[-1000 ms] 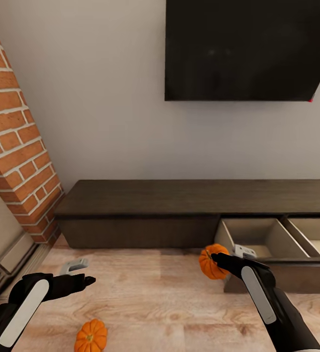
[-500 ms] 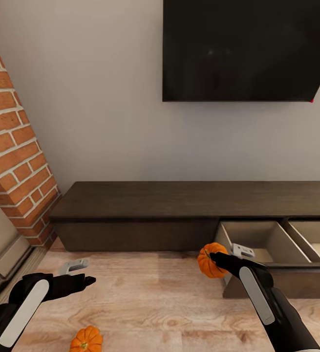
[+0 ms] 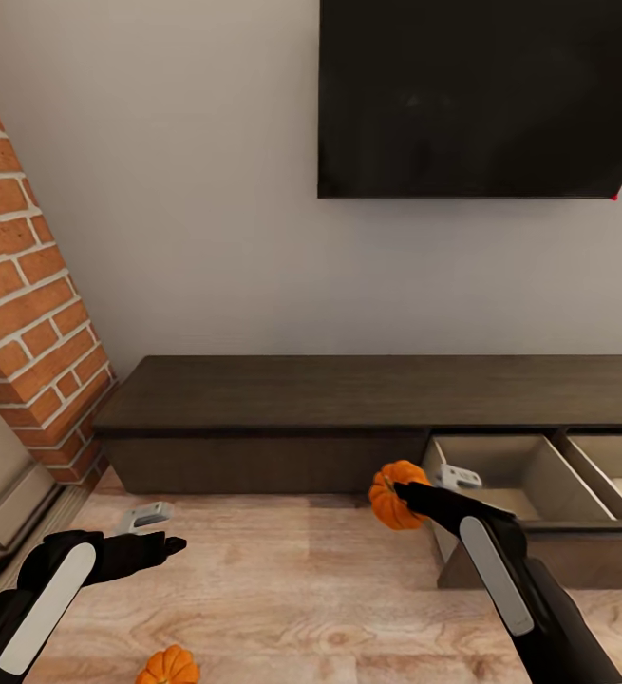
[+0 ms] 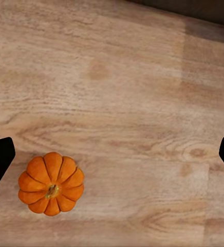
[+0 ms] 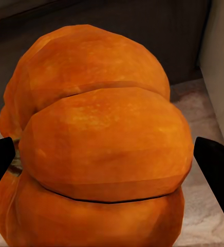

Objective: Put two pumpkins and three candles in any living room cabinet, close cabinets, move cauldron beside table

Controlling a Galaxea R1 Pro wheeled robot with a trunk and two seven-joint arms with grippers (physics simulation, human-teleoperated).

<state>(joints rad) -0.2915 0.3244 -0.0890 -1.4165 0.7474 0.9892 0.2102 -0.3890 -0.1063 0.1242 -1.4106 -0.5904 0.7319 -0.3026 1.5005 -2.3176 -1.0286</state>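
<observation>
Right hand (image 3: 423, 486) grips pumpkin (image 3: 391, 494) beside open cabinet (image 3: 282, 408) drawer

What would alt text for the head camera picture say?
The robot's right gripper holds an orange pumpkin beside an open drawer of the low dark cabinet. A second pumpkin lies on the wood floor near the open left gripper.

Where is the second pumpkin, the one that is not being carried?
In the head view, the loose pumpkin lies on the wood floor at bottom left, just below the left end effector, well left of the open drawers.
</observation>
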